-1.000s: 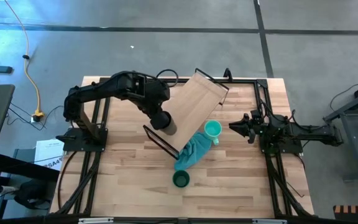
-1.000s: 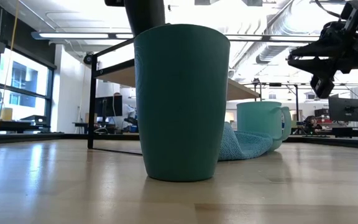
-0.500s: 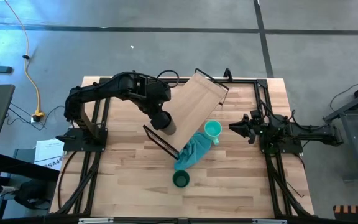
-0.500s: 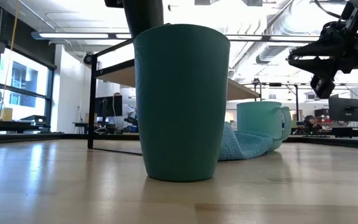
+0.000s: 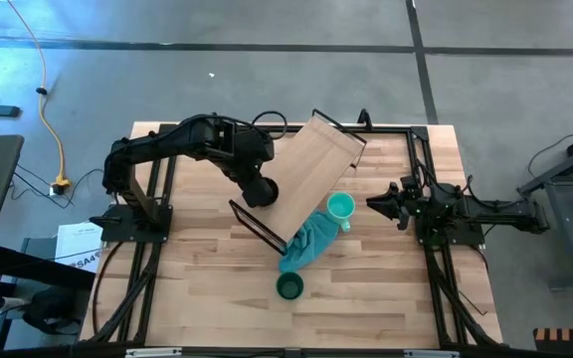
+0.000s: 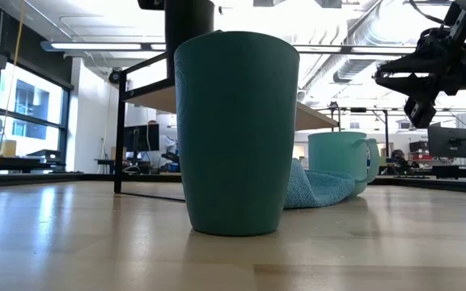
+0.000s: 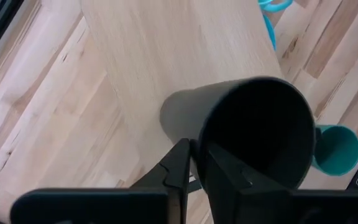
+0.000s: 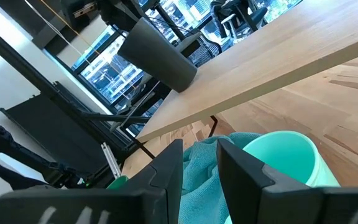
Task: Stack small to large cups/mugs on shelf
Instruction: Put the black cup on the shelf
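Observation:
My left gripper (image 5: 255, 184) is shut on the black cup (image 7: 253, 130) over the near left part of the light-wood shelf (image 5: 314, 164). The cup is tilted, and its base end (image 8: 182, 78) is down at the board's top. The mint mug (image 5: 340, 207) stands upright beside the shelf's right side, against the teal cloth (image 5: 306, 244). The dark green cup (image 5: 288, 287) stands upright on the table near the front edge and fills the low view (image 6: 233, 133). My right gripper (image 5: 378, 202) is open and empty, in the air to the right of the mug. My left gripper pinches the black cup's wall at the rim (image 7: 199, 138), with one finger (image 7: 225, 171) inside the cup and the other (image 7: 178, 165) outside. The fingers come from above, slanting from the table's left. The cup is tilted, base down at the shelf board.
The shelf lies askew across the table's middle on black frame legs (image 5: 255, 227). Black arm frames run along the table's left side (image 5: 142, 214) and right side (image 5: 436, 249). Bare wood shows at the near left (image 5: 207, 288) and near right (image 5: 386, 298).
My left gripper has shifted a little toward the table's far edge with the black cup. Less of the cup's grey side now shows from above.

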